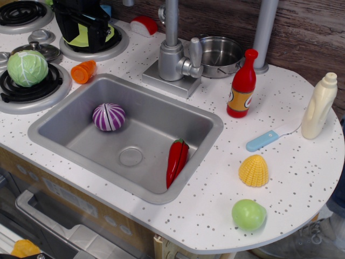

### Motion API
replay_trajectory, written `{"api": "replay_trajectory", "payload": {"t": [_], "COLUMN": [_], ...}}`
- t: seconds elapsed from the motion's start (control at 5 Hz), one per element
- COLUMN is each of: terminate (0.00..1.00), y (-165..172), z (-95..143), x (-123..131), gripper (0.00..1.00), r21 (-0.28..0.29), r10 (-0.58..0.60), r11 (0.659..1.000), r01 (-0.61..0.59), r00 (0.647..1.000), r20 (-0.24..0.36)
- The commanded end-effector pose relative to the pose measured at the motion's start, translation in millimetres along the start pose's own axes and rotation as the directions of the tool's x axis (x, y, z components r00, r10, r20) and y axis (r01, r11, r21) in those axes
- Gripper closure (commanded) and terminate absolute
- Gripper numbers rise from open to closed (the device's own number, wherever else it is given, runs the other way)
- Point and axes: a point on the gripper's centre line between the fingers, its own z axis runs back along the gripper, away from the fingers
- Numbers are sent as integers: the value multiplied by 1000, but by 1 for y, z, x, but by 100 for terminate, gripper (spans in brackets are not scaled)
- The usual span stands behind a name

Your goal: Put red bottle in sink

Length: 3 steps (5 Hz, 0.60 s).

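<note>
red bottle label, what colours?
Orange with a white centre, on the red bottle standing on the countertop right of the sink. Only view: observation.image.

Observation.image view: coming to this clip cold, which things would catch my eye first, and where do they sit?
The grey sink dominates the middle, holding a purple-and-white onion toward its back left and a red chili pepper leaning against its right wall. The red bottle stands upright on the speckled countertop right of the faucet, outside the basin. At top left, the black gripper hangs over a stove burner; its jaws are not clear.
</note>
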Motion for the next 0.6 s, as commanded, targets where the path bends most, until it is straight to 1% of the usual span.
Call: {"api": "replay_trajectory", "payload": {"t": [0.0, 0.2, 0.4], "terminate": [0, 0, 0], "y": [0, -38, -81], "z": [0, 45, 78], "x": [0, -16, -25], "gripper": [0, 0, 0], "r21": [0, 30, 23], "r10": [0, 72, 122], "r11": [1000, 997, 992], "r01": [0, -71, -121], "r00": [1000, 997, 991], "r20": [0, -36, -51]}}
